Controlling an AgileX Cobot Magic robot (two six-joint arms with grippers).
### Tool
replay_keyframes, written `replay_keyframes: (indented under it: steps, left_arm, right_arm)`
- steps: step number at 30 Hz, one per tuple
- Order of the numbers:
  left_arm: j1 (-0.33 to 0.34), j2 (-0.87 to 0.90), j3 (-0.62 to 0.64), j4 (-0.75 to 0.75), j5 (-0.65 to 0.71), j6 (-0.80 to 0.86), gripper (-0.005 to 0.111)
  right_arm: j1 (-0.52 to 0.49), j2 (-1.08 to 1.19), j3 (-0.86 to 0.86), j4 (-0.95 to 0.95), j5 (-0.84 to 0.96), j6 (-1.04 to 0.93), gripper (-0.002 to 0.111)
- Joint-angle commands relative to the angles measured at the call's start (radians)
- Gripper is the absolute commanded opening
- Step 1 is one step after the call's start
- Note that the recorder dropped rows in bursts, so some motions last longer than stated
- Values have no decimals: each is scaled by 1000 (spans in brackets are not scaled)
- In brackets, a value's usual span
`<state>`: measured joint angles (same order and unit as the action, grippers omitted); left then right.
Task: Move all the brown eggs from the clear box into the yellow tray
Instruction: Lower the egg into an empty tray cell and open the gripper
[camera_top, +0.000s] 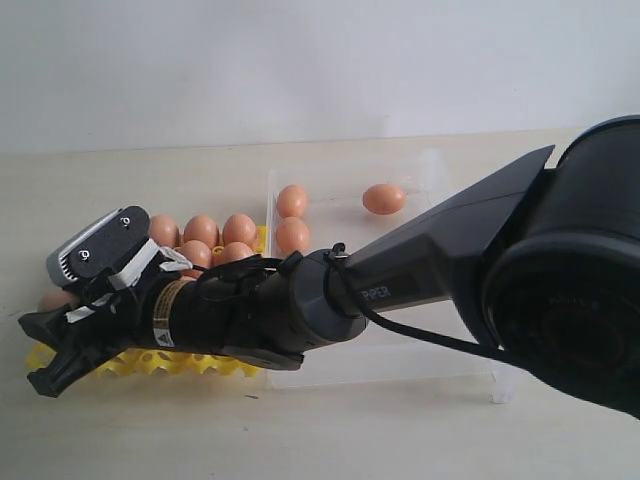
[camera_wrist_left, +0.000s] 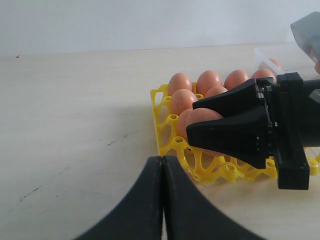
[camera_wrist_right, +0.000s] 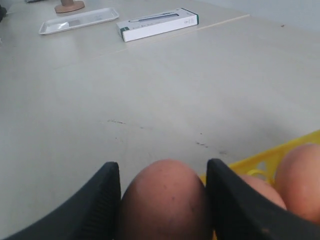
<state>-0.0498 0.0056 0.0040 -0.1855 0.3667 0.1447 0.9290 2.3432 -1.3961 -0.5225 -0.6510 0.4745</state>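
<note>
Over the yellow tray (camera_wrist_left: 200, 167), the right gripper (camera_wrist_right: 162, 167) clasps one brown egg (camera_wrist_right: 162, 205) — smooth, oval, orange-brown

a: in the exterior view we lose most of the yellow tray (camera_top: 150, 366) behind the right arm (camera_top: 420, 270).
b: we do, and the arm covers part of the clear box (camera_top: 420, 355) too.
a: at the right wrist, the brown egg (camera_wrist_right: 162, 200) runs off the picture's edge.
b: and the print on the white carton (camera_wrist_right: 157, 24) is too small for us to read.
</note>
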Motion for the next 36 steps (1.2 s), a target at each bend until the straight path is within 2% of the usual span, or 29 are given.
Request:
replay_keyframes:
  steps: [1,36]
  left_arm:
    - [1,-6,-4,-1,-10,1,0]
    - [1,-6,-4,-1,-10,1,0]
  right_arm:
    - [1,-5,-8,27,7,-22,0]
    - [1,-4,-8,-18,-32,-29,2]
